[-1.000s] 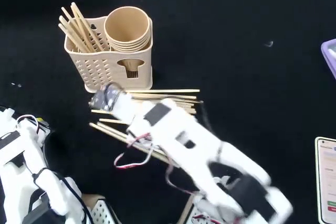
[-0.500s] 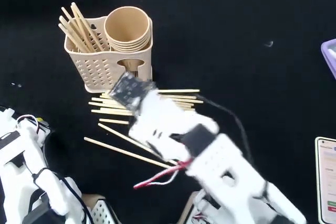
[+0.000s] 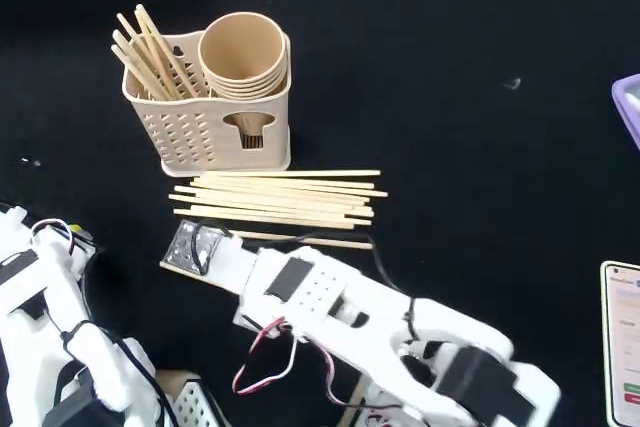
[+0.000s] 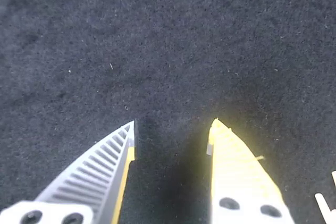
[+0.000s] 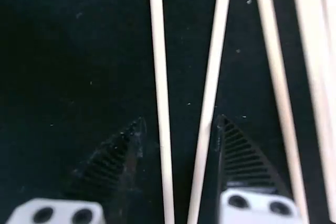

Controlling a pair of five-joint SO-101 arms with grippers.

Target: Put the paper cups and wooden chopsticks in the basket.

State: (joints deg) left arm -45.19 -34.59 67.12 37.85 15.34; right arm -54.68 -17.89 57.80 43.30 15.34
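Chopsticks: the loose bundle lies flat on the black surface, just on the near side of the basket, running left to right. One single stick lies just beside the bundle's near edge. A second set of sticks stands tilted in the basket's left compartment, tips leaning left. Paper cups: a nested stack, upright, in the basket's right compartment.

Your right gripper sits low over the surface, near and left of the bundle, by the left end of the single stick. The right arm comes in from the near right. In the right wrist view the fingers are spread and two sticks run through the gap, not pinched. You can't tell there whether either stick touches a finger. Further sticks lie alongside, outside the gap.

Your left arm is at the near left corner. The left gripper is spread too, pointing at bare surface and holding nothing.

Far right edge: a purple item, partly cut off. On the near side of it, a flat white card or phone.
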